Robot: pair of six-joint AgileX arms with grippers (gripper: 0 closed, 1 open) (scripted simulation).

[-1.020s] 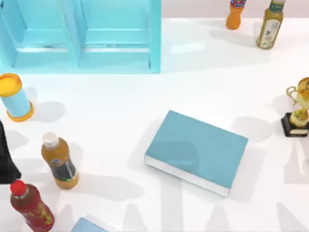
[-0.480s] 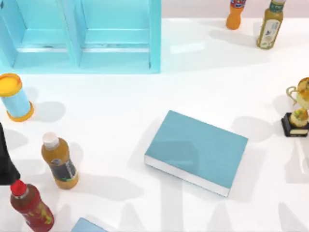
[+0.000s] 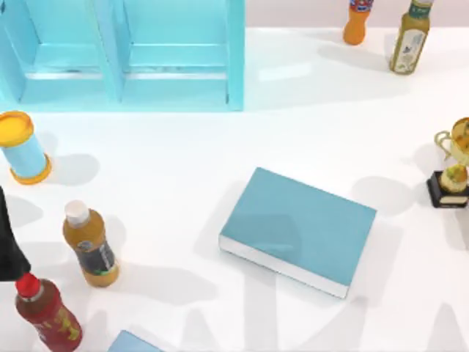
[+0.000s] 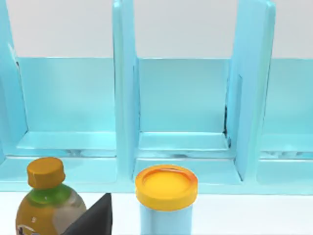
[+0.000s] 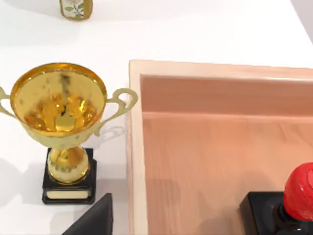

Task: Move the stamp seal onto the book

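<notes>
The stamp seal [image 5: 286, 208], a black square base with a glossy red knob, stands inside a light wooden tray [image 5: 134, 147] in the right wrist view, cut off by the picture's edge. My right gripper [image 5: 95, 221] hangs above the table beside the tray, with the gold trophy [image 5: 61, 122] close by. The teal-blue book [image 3: 297, 231] lies flat in the middle of the table with nothing on it. My left arm [image 3: 9, 246] is a dark shape at the table's left edge. My left gripper [image 4: 95, 221] faces the blue shelf.
A blue shelf unit [image 3: 124, 55] fills the back left. A yellow-lidded can [image 3: 22, 147], an orange-juice bottle [image 3: 89, 246] and a red-capped bottle [image 3: 45, 312] stand on the left. Two bottles [image 3: 409, 40] stand at the back right, the trophy [image 3: 453, 165] at the right edge. A blue corner [image 3: 135, 343] pokes in at the front.
The arm shadows at the table's front right have shifted a little. The book, bottles and trophy have not moved.
</notes>
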